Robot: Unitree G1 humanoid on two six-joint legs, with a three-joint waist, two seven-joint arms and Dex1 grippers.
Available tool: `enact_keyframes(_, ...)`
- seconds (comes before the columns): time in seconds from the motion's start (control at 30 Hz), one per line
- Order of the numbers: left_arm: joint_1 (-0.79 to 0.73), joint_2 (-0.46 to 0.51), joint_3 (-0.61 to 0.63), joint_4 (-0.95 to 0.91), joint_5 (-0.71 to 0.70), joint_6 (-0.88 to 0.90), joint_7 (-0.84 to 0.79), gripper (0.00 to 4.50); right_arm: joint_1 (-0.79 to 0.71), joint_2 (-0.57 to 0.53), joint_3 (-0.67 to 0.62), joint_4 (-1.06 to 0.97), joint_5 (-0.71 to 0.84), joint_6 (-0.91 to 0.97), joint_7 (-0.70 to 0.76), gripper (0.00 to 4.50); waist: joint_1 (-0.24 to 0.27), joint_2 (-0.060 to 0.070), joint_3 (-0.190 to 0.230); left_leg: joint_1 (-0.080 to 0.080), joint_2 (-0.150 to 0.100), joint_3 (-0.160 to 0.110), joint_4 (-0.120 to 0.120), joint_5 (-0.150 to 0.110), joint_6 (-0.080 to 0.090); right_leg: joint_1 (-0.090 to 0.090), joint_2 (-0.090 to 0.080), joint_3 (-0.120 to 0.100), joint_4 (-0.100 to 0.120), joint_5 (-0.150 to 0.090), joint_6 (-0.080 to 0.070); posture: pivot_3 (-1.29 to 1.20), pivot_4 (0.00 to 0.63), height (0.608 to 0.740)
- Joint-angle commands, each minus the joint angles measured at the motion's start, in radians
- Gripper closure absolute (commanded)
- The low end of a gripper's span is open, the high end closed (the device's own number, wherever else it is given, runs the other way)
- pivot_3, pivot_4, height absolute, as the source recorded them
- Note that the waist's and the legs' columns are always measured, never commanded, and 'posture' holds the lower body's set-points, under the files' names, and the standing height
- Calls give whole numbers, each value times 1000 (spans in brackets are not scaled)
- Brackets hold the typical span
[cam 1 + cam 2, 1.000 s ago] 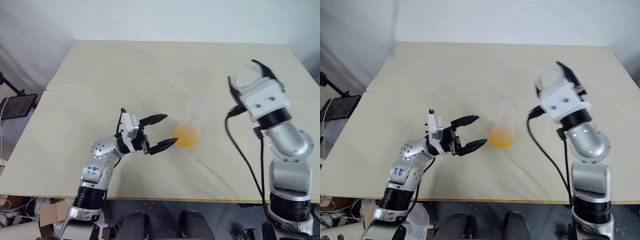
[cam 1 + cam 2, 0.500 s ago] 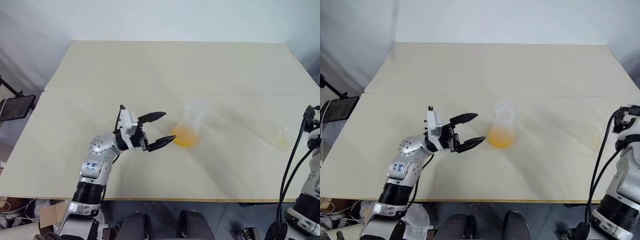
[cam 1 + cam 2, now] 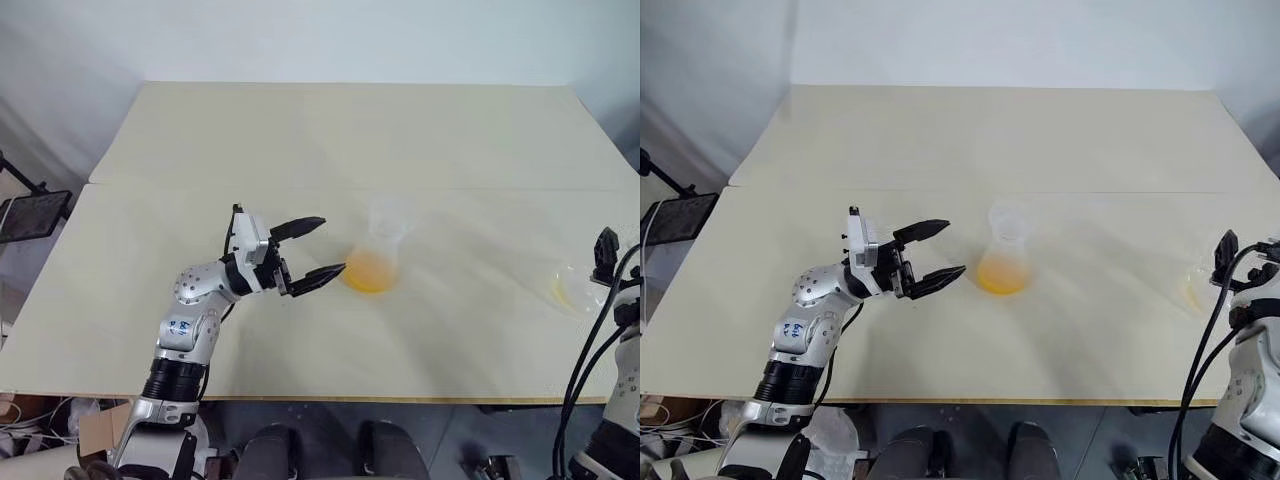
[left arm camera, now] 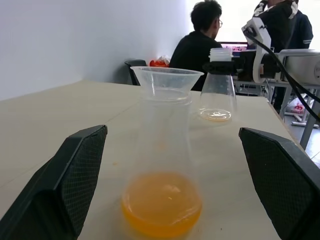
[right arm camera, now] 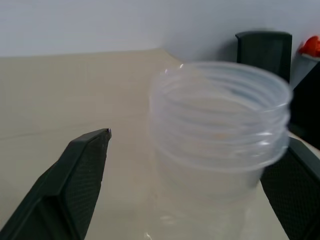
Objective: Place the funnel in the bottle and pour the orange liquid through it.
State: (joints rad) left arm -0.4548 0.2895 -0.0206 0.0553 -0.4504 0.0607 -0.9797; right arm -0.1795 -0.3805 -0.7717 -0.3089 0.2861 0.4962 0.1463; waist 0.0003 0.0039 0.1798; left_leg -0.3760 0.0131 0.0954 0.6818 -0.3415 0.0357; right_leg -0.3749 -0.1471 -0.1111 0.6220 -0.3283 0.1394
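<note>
Two containers stand on the table point(image 3: 300, 130): the bottle point(image 3: 382, 258) with the funnel point(image 4: 166, 77) and orange liquid point(image 4: 161, 202), and a flask point(image 3: 572, 288). Left gripper point(image 3: 312, 250) spread wide beside the bottle; right gripper point(image 5: 190, 185) parted around the flask's neck.

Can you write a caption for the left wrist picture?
Funnel sits in a flask of orange liquid, between the open left tool's fingers.

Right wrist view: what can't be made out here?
- Threaded flask: blurred close-up; its base is cut off by the bottom edge.
- Right claw: both fingers are cut off by the bottom corners.
- Dark chair-like shape: partly hidden behind the flask's neck.
</note>
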Motion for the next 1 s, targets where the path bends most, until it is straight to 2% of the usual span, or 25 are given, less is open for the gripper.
enact_keyframes(0.03, -22, 3, 4, 1, -4, -20, -15, 0, 7, -29, -73, -109, 71, -41, -16, 35, 3, 0, 0, 0, 0, 0, 0, 0, 0, 0, 0, 0, 0, 0, 0, 0, 150, 740)
enact_keyframes(0.27, -35, 0, 6, 25, -1, -32, -26, 0, 50, -49, -120, -166, 149, -70, -16, 35, 1, 0, 0, 0, 0, 0, 0, 0, 0, 0, 0, 0, 0, 0, 0, 0, 150, 740)
enact_keyframes(0.47, -37, 15, 15, 35, -2, -38, -36, 0, 17, -223, -71, -118, 115, -201, 94, 35, 1, 1, 0, 0, 0, 1, 0, 0, 0, 0, 0, 1, -1, 0, 0, 0, 150, 740)
enact_keyframes(0.63, -10, 68, 21, 19, 1, -12, -54, 0, 30, -338, 71, -79, 260, -164, 383, 35, -2, 0, 0, 1, 1, 1, -1, 0, 0, 0, 1, 1, -1, 0, 0, 0, 150, 740)
enact_keyframes(0.73, 11, 121, 26, 7, 1, 21, -63, 0, 77, -343, 129, -84, 316, -227, 548, 35, 3, 0, 1, 1, 1, 1, -1, 0, 0, 0, 1, 1, -1, 0, 0, 0, 150, 740)
enact_keyframes(0.8, 34, 163, 35, -8, 8, 30, -67, 0, 140, -365, 154, -100, 404, -165, 663, 35, 10, 0, 1, 1, 0, 0, -1, 0, 0, 0, 0, 0, -1, 0, 0, 0, 150, 740)
enact_keyframes(1.0, 110, 254, 73, -85, -3, 90, -48, 0, 329, -382, 212, -126, 364, -256, 876, 35, 26, -1, 1, 0, 0, -1, 0, -1, 1, 2, -1, 0, -2, 0, 0, 0, 150, 740)
